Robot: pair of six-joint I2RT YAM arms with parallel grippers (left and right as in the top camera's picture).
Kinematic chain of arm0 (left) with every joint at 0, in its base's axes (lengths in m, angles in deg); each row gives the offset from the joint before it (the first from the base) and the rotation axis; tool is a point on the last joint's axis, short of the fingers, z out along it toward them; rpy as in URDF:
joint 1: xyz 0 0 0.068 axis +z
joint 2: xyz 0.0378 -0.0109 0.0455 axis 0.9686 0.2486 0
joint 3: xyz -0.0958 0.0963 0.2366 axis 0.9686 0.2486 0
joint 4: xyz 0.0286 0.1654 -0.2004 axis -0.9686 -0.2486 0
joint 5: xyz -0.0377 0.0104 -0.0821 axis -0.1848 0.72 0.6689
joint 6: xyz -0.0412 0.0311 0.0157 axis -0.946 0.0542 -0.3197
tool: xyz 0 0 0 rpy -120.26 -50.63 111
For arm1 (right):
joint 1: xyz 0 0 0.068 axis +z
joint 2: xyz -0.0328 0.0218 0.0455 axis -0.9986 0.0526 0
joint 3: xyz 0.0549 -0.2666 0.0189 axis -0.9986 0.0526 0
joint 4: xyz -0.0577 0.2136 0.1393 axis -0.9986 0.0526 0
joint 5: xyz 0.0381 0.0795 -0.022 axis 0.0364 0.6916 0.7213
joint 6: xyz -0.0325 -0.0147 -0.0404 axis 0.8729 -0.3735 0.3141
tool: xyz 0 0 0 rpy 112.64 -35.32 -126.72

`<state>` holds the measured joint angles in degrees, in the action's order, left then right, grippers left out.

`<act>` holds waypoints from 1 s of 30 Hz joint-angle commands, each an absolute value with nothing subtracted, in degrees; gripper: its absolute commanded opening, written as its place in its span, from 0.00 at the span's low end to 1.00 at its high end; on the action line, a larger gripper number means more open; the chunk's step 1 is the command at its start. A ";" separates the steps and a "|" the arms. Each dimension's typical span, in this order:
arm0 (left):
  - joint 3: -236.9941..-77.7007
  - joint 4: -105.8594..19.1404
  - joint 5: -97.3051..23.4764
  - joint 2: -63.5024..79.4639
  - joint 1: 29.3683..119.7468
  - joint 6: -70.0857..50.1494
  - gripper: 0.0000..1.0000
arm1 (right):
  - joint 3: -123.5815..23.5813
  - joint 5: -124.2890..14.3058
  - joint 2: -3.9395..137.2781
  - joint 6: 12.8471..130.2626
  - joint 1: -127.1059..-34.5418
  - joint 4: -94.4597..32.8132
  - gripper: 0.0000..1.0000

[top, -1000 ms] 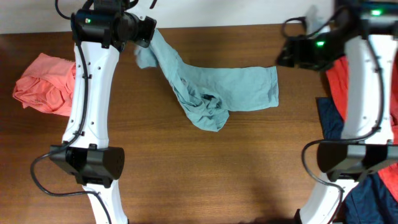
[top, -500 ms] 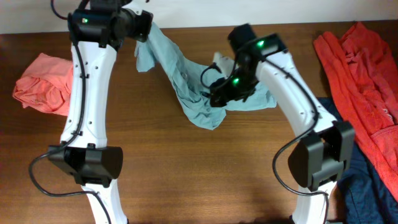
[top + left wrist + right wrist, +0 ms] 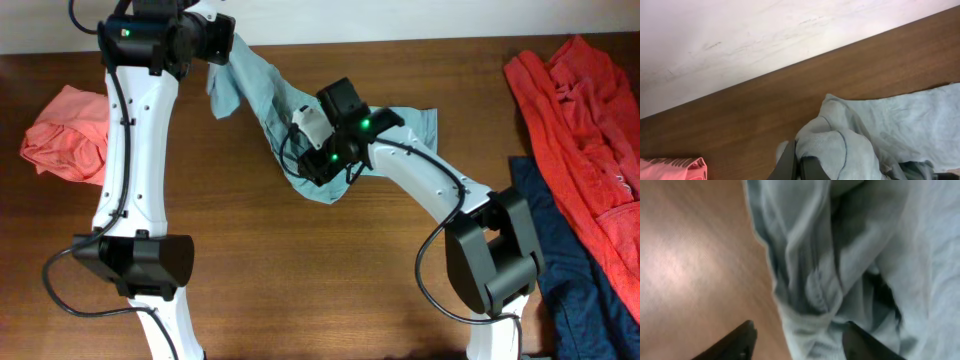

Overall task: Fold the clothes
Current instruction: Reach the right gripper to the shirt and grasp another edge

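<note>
The left gripper (image 3: 222,45), clamped tight on a corner of the pale blue-green T-shirt (image 3: 262,95), holds it up at the table's far edge, by the white wall (image 3: 715,40). The shirt trails right across the middle of the brown wooden table (image 3: 250,280). The right gripper (image 3: 799,341), jaws apart, straddles its bunched fold. A salmon-pink garment (image 3: 65,135) lies far left, with an orange-red garment (image 3: 580,110) and a navy garment (image 3: 560,260) at the right edge. Bare wood shows between the arms on the near side.

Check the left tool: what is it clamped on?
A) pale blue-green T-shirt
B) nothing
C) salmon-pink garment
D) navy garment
A: the left tool is shut on a bunched edge of the pale blue-green T-shirt near the table's far edge. The salmon-pink garment lies apart at the left, untouched.
</note>
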<state>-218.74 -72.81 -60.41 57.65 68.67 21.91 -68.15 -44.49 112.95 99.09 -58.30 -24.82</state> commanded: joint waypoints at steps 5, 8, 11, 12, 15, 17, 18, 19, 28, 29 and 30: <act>-220.30 -72.64 -59.60 57.19 68.80 20.90 0.01 | -64.09 -45.67 111.57 100.21 -58.10 -29.15 0.33; -220.30 -72.66 -59.60 57.19 68.80 20.90 0.01 | -64.09 -44.36 111.57 100.01 -58.06 -29.37 0.32; -220.30 -72.66 -59.60 57.19 68.80 20.90 0.01 | -64.09 -44.05 111.73 100.03 -58.06 -29.44 0.47; -220.30 -72.64 -59.62 57.19 68.80 20.90 0.01 | -64.09 -44.05 111.92 100.03 -58.06 -29.54 0.52; -220.30 -72.62 -59.62 57.19 68.80 20.90 0.01 | -64.09 -43.83 113.45 99.99 -58.06 -30.05 0.56; -220.30 -72.64 -59.65 57.19 68.80 20.93 0.01 | -64.09 -42.48 114.22 100.01 -58.06 -30.03 0.56; -220.30 -72.62 -59.65 57.19 68.80 20.93 0.01 | -64.09 -41.82 114.26 99.99 -58.08 -30.00 0.55; -220.30 -72.62 -59.65 57.19 68.80 20.93 0.01 | -64.09 -41.78 114.28 99.99 -58.08 -29.98 0.49; -220.30 -72.16 -59.65 57.19 68.80 20.93 0.01 | -65.66 -40.05 114.22 96.97 -58.13 -29.92 0.04; -220.30 -72.16 -59.65 57.19 68.80 20.93 0.01 | -65.97 -40.05 114.22 96.95 -58.15 -29.76 0.04; -220.32 -72.16 -59.67 57.19 68.80 20.95 0.01 | -66.45 -40.05 114.22 96.93 -58.21 -29.30 0.04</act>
<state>-218.74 -72.72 -60.26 57.65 68.67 21.91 -64.63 -41.28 113.34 97.76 -58.28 -29.79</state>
